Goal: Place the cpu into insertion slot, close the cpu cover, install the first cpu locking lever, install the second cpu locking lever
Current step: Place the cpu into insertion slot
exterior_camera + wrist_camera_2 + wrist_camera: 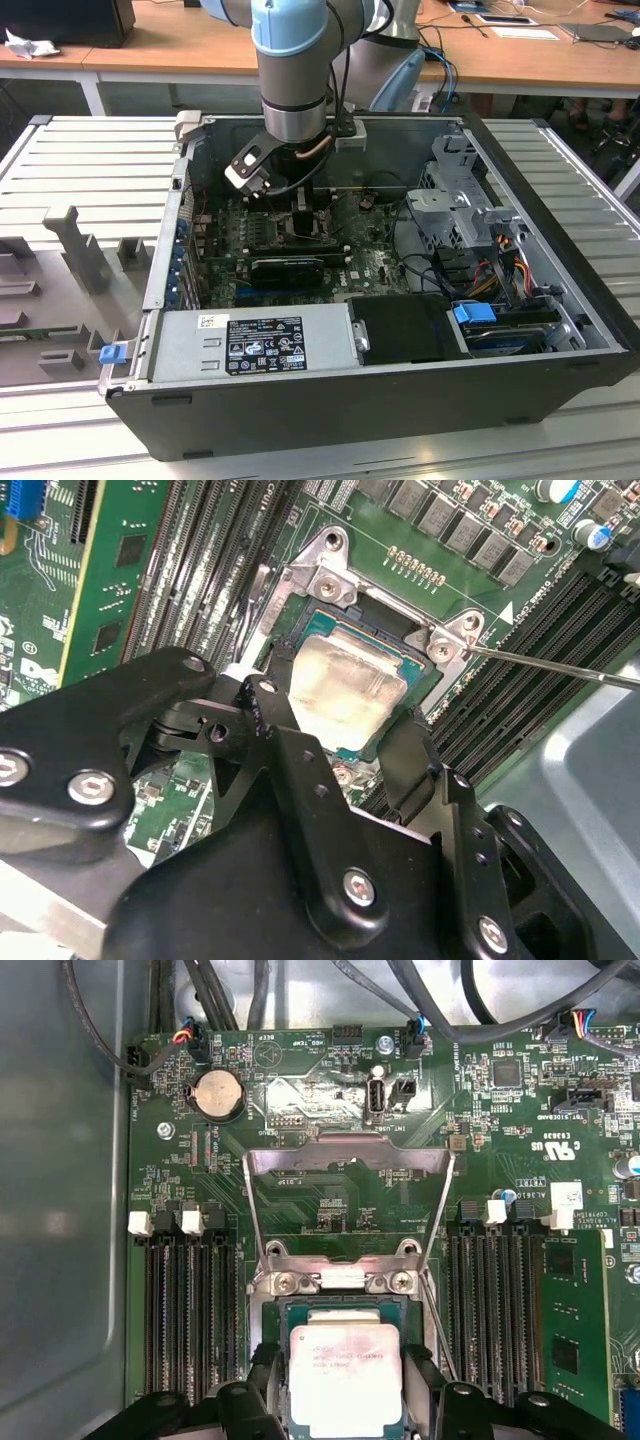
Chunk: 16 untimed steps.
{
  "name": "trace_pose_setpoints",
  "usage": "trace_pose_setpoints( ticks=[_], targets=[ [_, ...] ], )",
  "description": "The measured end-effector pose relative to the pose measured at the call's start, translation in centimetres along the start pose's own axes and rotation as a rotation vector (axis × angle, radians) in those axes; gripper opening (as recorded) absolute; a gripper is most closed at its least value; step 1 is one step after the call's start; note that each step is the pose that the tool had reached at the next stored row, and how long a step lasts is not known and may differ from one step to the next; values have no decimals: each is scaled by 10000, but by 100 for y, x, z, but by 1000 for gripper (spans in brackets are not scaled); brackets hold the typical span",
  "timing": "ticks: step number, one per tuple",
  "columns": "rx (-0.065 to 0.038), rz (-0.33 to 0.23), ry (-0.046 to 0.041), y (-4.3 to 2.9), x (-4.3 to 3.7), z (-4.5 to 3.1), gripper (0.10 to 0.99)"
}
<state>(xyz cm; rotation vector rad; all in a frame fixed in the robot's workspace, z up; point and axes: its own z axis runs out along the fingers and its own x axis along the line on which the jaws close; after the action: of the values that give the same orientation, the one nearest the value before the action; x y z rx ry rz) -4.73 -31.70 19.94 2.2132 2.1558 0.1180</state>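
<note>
First wrist view: smudged silver square cpu.

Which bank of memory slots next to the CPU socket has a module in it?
The bank across the socket from the coin battery: a green module stands at its outer edge. The battery-side bank is empty.

black gripper with silver screws; above the gripper, a silver-grey arm with pale blue joint caps.

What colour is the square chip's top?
The chip is pale silver-grey with pinkish smudges; clearest in the first wrist view.
</note>
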Motion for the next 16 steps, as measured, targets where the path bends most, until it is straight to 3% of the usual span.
trace_pose_setpoints(
  ticks=[3,8,14,16],
  targets=[
    [-1,1,3,0,0,0,608],
    [1,16,87,-1,19,0,608],
    [2,19,81,0,-8,-1,608],
    [1,12,40,1,-10,-1,608]
  ],
)
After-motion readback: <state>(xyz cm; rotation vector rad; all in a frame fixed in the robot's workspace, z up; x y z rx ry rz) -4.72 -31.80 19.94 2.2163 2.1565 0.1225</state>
